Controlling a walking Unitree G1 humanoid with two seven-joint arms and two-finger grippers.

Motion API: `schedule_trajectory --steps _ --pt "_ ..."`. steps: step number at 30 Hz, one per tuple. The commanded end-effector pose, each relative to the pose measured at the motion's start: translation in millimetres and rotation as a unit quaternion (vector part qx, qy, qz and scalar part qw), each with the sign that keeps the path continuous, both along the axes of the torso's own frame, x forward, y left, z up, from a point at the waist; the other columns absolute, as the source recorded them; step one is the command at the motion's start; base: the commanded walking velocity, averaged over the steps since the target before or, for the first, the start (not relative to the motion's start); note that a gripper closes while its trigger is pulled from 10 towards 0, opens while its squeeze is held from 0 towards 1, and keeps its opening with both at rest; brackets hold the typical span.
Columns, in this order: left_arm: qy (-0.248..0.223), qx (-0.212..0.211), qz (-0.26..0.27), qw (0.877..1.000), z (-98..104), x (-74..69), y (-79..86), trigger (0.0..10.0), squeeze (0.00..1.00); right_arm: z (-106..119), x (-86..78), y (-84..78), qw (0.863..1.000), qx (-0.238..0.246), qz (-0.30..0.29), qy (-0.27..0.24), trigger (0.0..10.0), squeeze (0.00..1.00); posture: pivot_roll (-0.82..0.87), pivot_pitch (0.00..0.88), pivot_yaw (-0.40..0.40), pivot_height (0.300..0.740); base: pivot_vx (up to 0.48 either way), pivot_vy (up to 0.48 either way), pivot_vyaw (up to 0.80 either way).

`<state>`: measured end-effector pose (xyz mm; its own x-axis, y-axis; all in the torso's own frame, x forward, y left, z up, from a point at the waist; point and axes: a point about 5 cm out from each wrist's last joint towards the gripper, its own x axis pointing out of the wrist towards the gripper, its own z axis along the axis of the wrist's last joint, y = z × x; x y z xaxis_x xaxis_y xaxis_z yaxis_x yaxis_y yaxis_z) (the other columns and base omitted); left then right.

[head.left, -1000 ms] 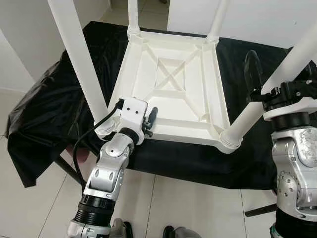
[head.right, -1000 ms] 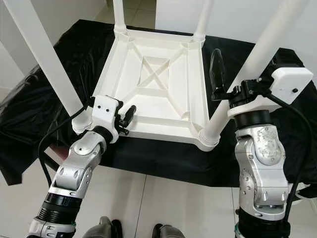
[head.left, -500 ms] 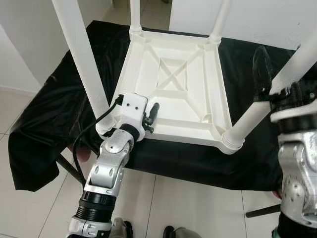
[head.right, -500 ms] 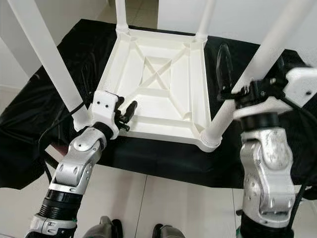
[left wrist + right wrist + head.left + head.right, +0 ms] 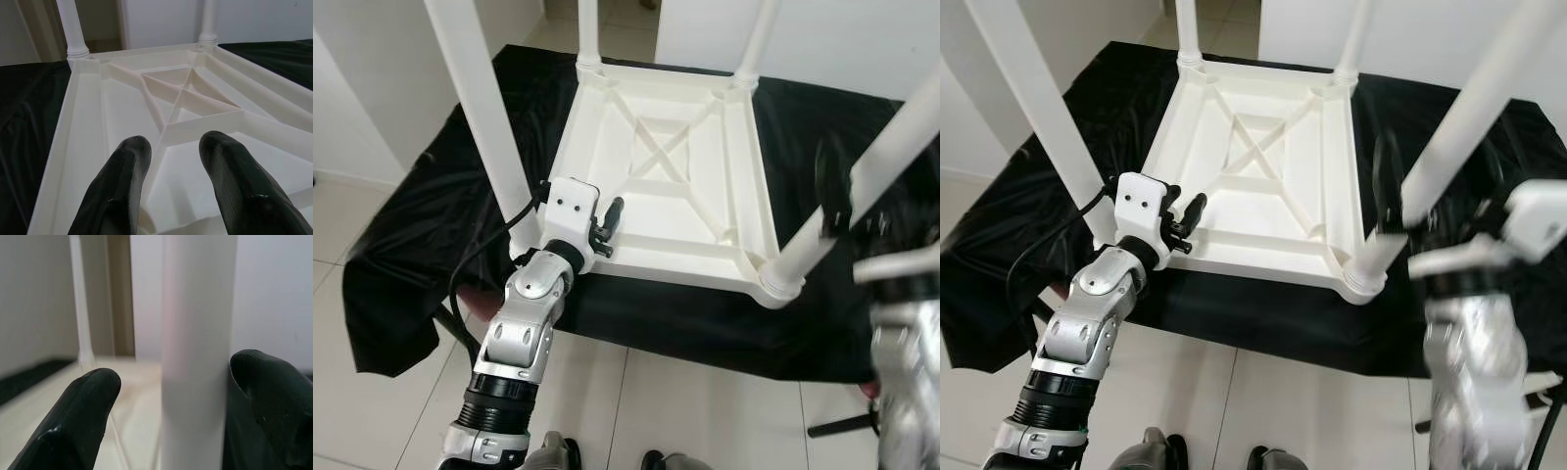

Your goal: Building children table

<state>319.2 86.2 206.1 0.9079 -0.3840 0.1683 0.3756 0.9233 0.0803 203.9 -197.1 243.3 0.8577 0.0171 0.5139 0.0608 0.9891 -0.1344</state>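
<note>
So, quick status from where I'm standing:

Table: white plastic children's table (image 5: 666, 186) lies upside down in the middle of the black-draped bench (image 5: 421, 225), ribbed underside up.
Legs: all four white round legs look seated in their corner sockets; I'd guess only snugging and flipping it over remain.
Left gripper (image 5: 607, 217): at the near-left corner, over the table's rim, fingers (image 5: 122, 181) parted, holding nothing.
Right gripper (image 5: 171, 406): blurred, at the near-right leg (image 5: 1449, 147); fingers spread either side of it, one seemingly touching, no firm clamp.
Room: pale tiled floor (image 5: 372, 401), plain white walls (image 5: 352, 108).
</note>
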Motion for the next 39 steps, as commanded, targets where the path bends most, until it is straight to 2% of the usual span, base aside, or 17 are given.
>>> schedule_trajectory --steps 1,5,8,14,23,39 --pt "0.004 0.001 -0.004 1.0 -2 0.8 -1.1 10.0 0.0 -1 -3.3 1.4 1.0 -0.008 -0.022 -0.018 10.0 0.0 -0.03 0.152 0.017 0.74 0.0 0.0 0.0" --pt "0.005 0.0 -0.003 1.0 -4 -0.6 -1.2 10.0 0.0 -25 -6.0 8.7 0.999 0.014 -0.022 0.026 10.0 0.0 -0.02 0.158 0.008 0.74 0.0 0.0 0.0" --pt "0.007 0.002 -0.003 1.0 -5 -1.1 -1.2 10.0 0.0 -31 -6.8 11.2 0.999 0.019 -0.015 0.04 10.0 0.0 -0.02 0.158 0.008 0.74 0.0 0.0 0.0" --pt "0.007 0.035 0.0 0.999 -16 -7.3 1.3 10.0 0.0 -72 -9.5 11.6 0.992 0.037 0.001 0.124 10.0 0.0 0.0 0.159 -0.019 0.74 0.0 0.0 0.0" --pt "0.009 0.039 0.004 0.999 -21 -11.1 3.6 10.0 0.0 -89 -13.8 12.2 0.99 0.02 -0.008 0.137 10.0 0.0 0.01 0.158 -0.033 0.74 0.0 0.0 0.0" --pt "0.01 0.044 0.01 0.999 -22 -12.4 5.6 10.0 0.0 -95 -15.8 14.9 0.991 0.008 0.005 0.134 10.0 0.0 0.01 0.151 -0.034 0.74 0.0 -0.162 0.0"
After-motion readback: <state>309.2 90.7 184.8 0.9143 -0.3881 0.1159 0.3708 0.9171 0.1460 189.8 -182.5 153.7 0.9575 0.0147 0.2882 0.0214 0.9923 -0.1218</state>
